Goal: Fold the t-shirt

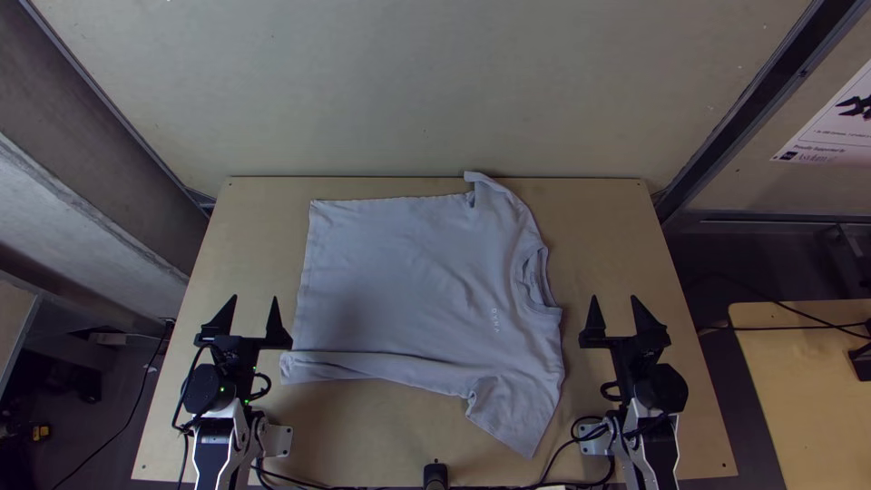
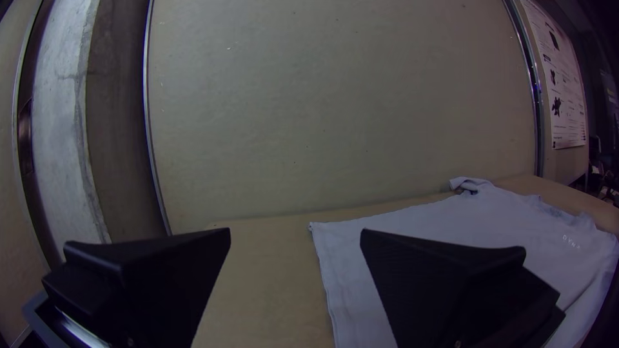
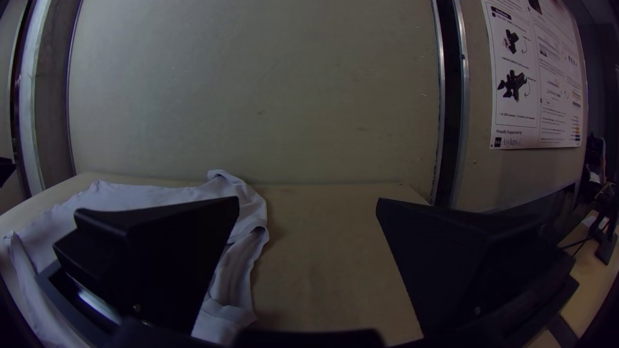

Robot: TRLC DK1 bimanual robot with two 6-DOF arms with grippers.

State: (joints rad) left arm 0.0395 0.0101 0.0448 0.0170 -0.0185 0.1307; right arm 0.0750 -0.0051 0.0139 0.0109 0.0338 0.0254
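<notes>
Shirt [image 1: 408, 272], pale, one: laid out mostly flat on the table [image 1: 245, 218], collar [image 1: 535, 277] towards the right arm's side, hem towards the left arm's side, the long edge nearest the arms turned over in a narrow strip, one sleeve [image 1: 513, 413] angled towards the table's near edge. Grippers, two: left [image 1: 252, 313], beside the hem's near corner, fingers wide apart, nothing between them; right [image 1: 617, 313], beyond the collar side, fingers likewise apart, off the cloth.

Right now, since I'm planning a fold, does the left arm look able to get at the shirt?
Probably yes: its open tool sits just beside the shirt, with nothing lying between them.
</notes>
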